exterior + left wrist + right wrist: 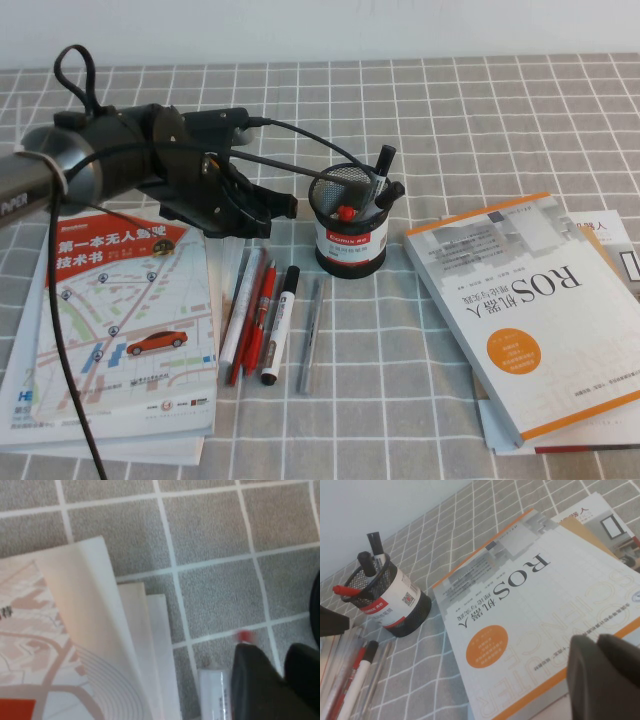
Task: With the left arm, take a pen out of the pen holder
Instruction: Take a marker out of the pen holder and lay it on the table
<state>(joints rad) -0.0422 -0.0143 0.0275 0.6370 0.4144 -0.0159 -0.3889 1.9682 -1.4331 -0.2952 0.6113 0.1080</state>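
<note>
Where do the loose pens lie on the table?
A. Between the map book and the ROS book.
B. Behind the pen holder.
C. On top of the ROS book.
A: the loose pens lie in a row on the cloth between the map book and the ROS book, the left gripper above their far ends; the right gripper hangs short of the ROS book.

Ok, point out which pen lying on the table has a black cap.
The white marker, second from right among the pens; the others lack black caps. The left gripper hangs over their far ends, the right gripper short of the orange-edged book.
</note>
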